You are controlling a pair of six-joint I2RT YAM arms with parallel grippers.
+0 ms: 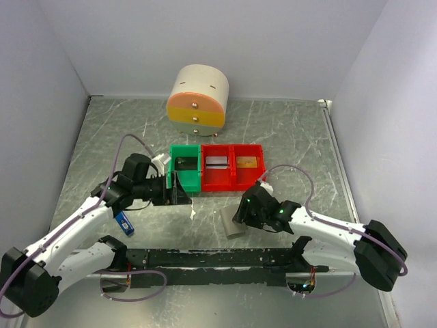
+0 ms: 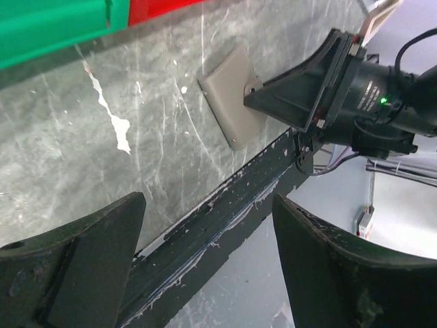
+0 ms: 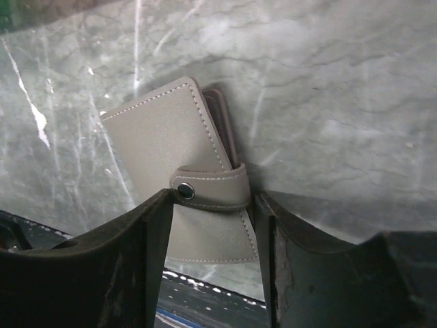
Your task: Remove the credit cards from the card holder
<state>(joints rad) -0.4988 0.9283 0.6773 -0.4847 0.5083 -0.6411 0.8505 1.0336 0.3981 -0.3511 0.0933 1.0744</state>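
The card holder (image 3: 164, 137) lies flat on the marbled table (image 3: 328, 82), just below and right of the centre of the overhead view. It is folded shut, with its snap strap (image 3: 215, 191) wrapped over one long edge. In the right wrist view its long axis runs from the upper left down toward the bottom centre, and the free short end points to the upper left. Overhead, the long axis stands nearly top to bottom in the frame with a slight lean.

The right gripper (image 3: 212, 199) is at the holder's strap, one finger over the cover by the snap, the other beside the strap-side long edge. The left gripper (image 2: 205, 260) sits left of centre by the green bin (image 1: 193, 183), with its jaws wide apart and nothing between them.

Above the holder, a row of bins crosses the middle of the overhead frame:
- The green bin holds a dark card.
- The left red bin (image 1: 217, 182) holds a silvery card (image 1: 217, 162).
- The right red bin (image 1: 247, 179) holds a gold card (image 1: 247, 162).

A round drawer unit (image 1: 198, 96) stands at upper centre with its drawers closed.
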